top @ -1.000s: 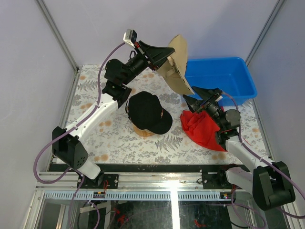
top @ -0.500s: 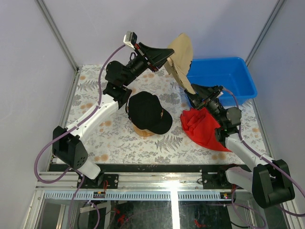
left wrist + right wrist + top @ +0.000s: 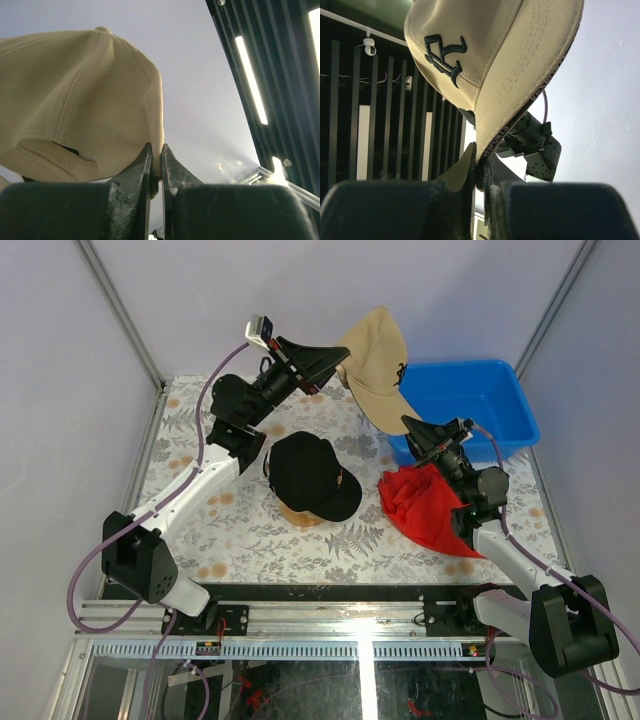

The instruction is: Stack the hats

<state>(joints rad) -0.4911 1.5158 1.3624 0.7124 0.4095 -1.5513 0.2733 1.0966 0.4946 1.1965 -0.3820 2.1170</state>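
Observation:
A tan hat [image 3: 378,365] with a dark logo hangs in the air above the back of the table, held between both arms. My left gripper [image 3: 345,362] is shut on the rear edge of its crown [image 3: 159,150]. My right gripper [image 3: 408,424] is shut on the tip of its brim [image 3: 485,150], with the logo [image 3: 442,57] facing that camera. A black hat [image 3: 312,475] with a gold mark sits on a wooden stand [image 3: 300,515] at the table's middle, below and left of the tan one.
A blue bin [image 3: 470,405] stands at the back right. A red cloth [image 3: 425,510] lies crumpled under my right arm. The patterned table [image 3: 250,530] is bounded by white walls and metal corner posts.
My right gripper closed onto the tan hat's brim. The hat swung from hanging edge-on to showing its logo side, and my right arm rose slightly.

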